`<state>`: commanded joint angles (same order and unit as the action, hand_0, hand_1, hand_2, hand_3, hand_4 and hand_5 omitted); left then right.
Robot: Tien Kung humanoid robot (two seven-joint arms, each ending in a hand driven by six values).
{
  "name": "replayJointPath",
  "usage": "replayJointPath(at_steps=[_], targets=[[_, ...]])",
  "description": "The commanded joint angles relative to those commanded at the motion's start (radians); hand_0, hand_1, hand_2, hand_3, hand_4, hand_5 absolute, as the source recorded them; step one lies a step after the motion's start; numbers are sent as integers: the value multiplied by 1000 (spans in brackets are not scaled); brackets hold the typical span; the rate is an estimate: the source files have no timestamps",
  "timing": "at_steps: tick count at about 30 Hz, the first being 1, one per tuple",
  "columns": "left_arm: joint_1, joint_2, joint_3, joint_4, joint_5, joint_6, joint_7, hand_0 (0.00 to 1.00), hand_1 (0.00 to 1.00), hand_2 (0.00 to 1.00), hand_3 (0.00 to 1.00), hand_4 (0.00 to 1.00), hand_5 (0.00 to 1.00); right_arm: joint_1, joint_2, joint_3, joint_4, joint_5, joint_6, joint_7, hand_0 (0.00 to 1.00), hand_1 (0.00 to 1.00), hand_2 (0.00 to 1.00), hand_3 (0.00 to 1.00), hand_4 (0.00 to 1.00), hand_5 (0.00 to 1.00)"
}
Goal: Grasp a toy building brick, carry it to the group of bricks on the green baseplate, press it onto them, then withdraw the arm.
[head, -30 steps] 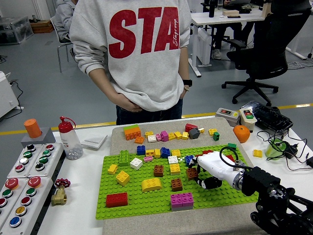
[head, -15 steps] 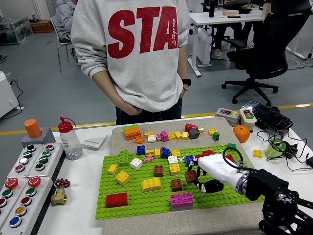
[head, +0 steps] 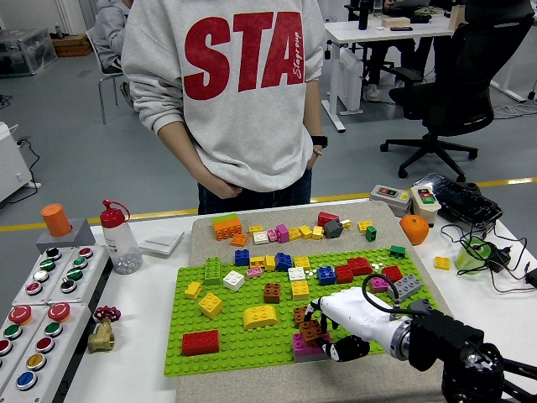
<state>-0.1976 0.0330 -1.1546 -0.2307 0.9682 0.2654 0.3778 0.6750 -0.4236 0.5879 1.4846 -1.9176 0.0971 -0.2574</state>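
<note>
The robot's right white five-fingered hand (head: 342, 323) is curling its fingers around a small dark-brown plastic brick (head: 311, 331), holding it just above the magenta brick (head: 304, 346) near the green studded baseplate's (head: 252, 348) front edge; the brown brick's long axis cannot be told.

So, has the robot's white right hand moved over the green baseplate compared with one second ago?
Yes. The right hand has moved toward the near edge and left over the green baseplate, from beside the yellow square brick to the magenta brick, holding a brown brick.
</note>
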Motion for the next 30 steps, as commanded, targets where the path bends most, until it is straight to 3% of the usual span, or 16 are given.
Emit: replayJointPath(at_steps=[30], targets=[[8,-1,0,-2,2,2,3,629,594,604,398,336,969,-14,24,10,-48,-3,-4,-19,546,496,518,604,519,215]])
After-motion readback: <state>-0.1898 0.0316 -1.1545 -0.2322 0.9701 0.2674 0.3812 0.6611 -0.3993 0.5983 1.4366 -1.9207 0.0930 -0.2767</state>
